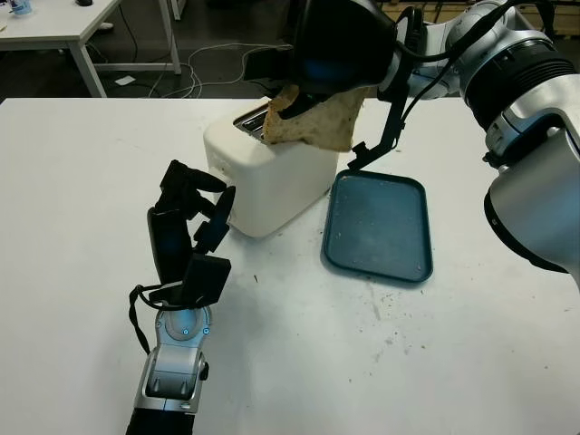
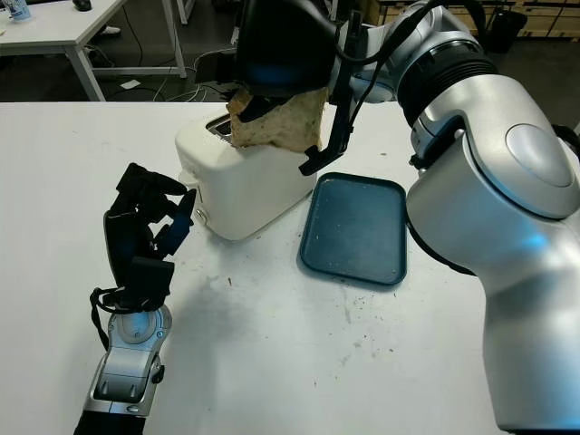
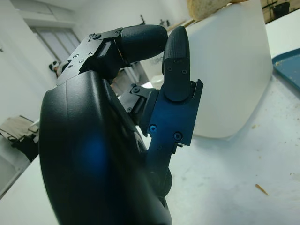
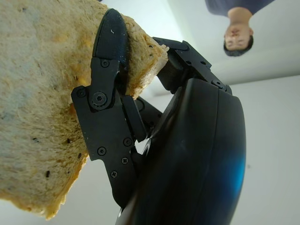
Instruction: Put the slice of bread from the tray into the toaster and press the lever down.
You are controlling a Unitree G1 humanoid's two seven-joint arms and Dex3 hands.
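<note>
A: Item, current step?
B: Right robot hand [image 1: 313, 86] is gripping bread slice [image 1: 317, 120], hovering over toaster [image 1: 267, 177] slot; tray [image 1: 379, 227] emptied.
A: Next?
B: Lowering into slot, probably. Left robot hand [image 1: 190, 222], curled, is waiting beside the toaster.

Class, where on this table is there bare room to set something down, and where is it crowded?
Bare: the blue tray and the table beyond the left hand. Crowded: the toaster, with the right hand holding the bread above.

1 bread slice [image 1: 317, 118], 1 toaster [image 1: 263, 172], 1 tray [image 1: 381, 227], 2 robot hands.
</note>
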